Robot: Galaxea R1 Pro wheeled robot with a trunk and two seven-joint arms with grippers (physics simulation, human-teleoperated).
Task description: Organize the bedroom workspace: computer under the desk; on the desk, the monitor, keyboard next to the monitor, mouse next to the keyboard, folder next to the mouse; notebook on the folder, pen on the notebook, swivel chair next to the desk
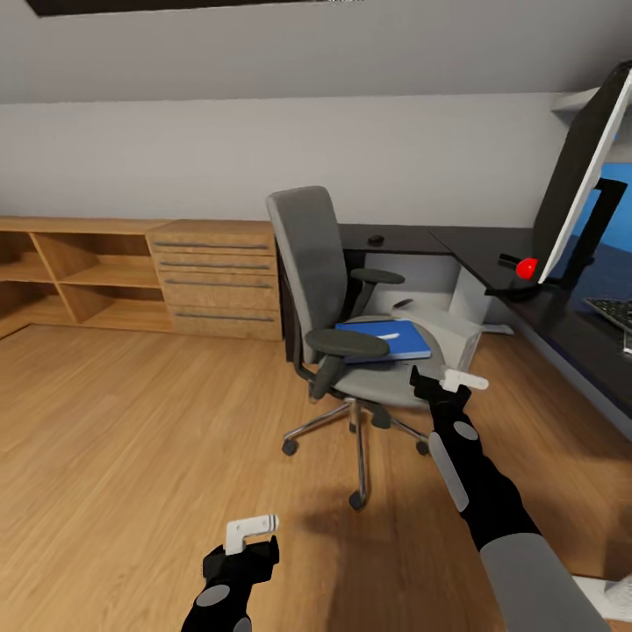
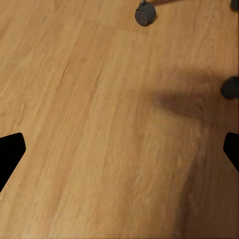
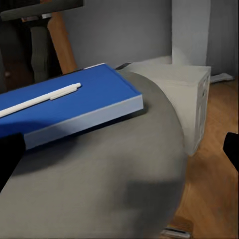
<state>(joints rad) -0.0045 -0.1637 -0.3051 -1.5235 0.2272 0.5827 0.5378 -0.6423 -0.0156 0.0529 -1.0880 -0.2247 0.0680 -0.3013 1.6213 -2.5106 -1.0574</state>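
On wooden floor (image 1: pixel 132 421) | swivel chair (image 1: pixel 351 351) | folder (image 1: pixel 386 341) on seat

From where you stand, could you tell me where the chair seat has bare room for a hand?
The swivel chair seat is bare grey along its front edge, between the folder and the right tool. The back is crowded: the folder with the pen on it. The near armrest overhangs the seat's left side.
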